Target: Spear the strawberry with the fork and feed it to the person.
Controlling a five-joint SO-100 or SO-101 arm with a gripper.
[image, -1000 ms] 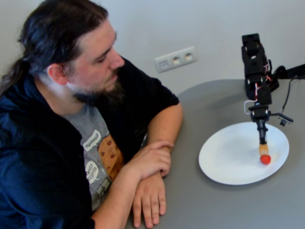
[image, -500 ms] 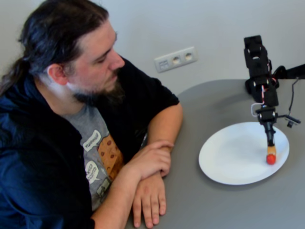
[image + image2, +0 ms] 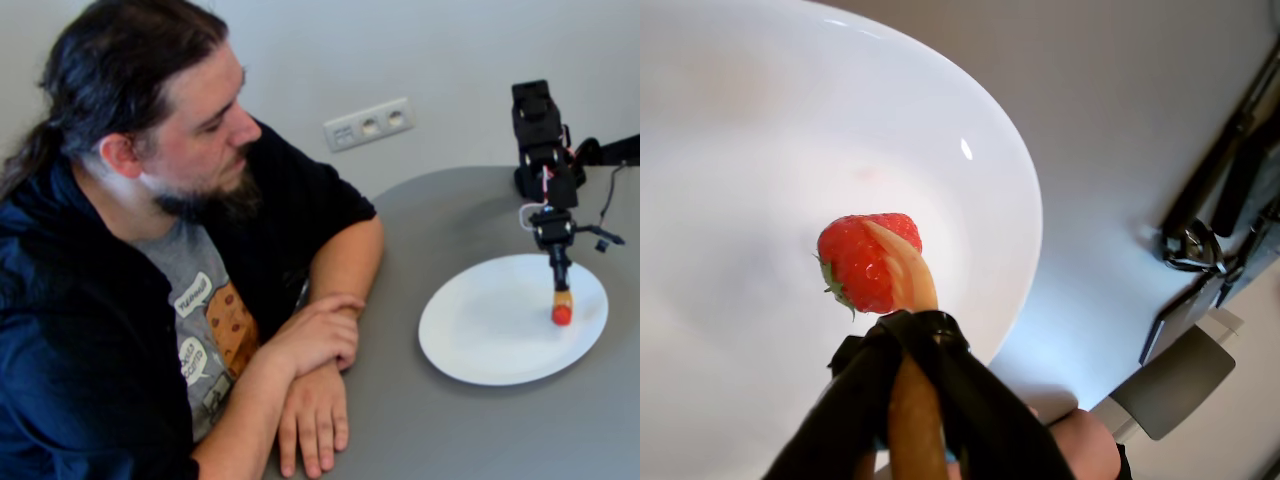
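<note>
The strawberry (image 3: 562,315) is small and bright red, over the right part of the white plate (image 3: 480,330). In the wrist view the strawberry (image 3: 868,262) sits on the tip of the pale orange fork (image 3: 908,275), whose prong presses into its side. My gripper (image 3: 908,335) is shut around the fork's handle with black fingers. In the fixed view the fork (image 3: 563,298) points straight down from the gripper (image 3: 556,262). The person (image 3: 180,150), bearded with long dark hair, sits at the left, arms folded on the table, looking toward the plate.
The plate (image 3: 740,150) lies on a round grey table (image 3: 450,420). The arm's base and cables (image 3: 610,150) stand at the back right. A wall socket (image 3: 368,124) is behind. The person's hands (image 3: 315,385) rest left of the plate.
The fork tip with the strawberry slid right across the plate, then moved up and slightly back in the fixed view. The person has stayed still.
</note>
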